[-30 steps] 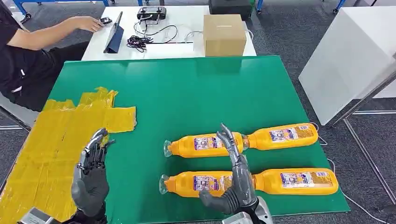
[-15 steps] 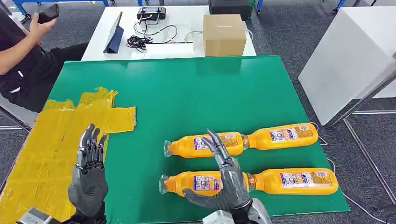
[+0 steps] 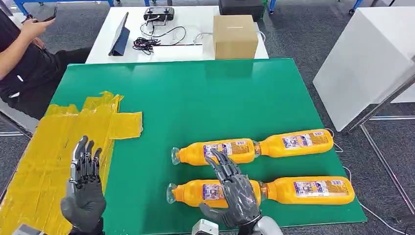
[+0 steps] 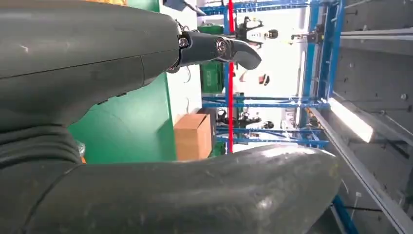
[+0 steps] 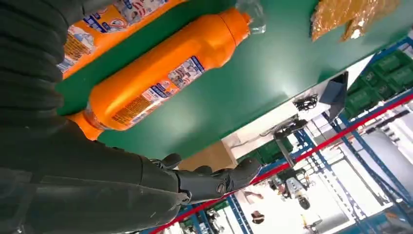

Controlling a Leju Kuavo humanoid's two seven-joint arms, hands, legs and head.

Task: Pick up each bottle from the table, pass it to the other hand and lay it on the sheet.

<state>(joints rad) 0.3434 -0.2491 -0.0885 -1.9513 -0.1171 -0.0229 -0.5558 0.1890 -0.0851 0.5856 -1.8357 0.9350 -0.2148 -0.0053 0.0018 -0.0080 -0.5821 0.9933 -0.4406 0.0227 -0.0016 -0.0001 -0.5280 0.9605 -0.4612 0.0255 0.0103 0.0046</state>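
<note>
— What's changed with the near-left bottle [image 3: 205,192]?
— It hasn't shifted, but the right hand [image 3: 234,195] has dropped lower over it, fingers [image 3: 220,161] apart, gripping nothing.
— And the bottle itself?
— Orange, labelled, clear cap at nine o'clock, lying flat on the green surface [image 3: 195,98]; three others lie alongside.
— The left hand [image 3: 84,196]?
— It's slid toward seven o'clock over the yellow sheet [image 3: 54,152], fingers spread, empty.

Four orange bottles lie on the green table [image 3: 205,98] in two end-to-end pairs. Right hand [image 3: 234,193] hovers, fingers spread, over the near-left bottle [image 3: 195,192] — left hand [image 3: 84,193] open above the yellow sheet [image 3: 54,147] at the table's left.
</note>
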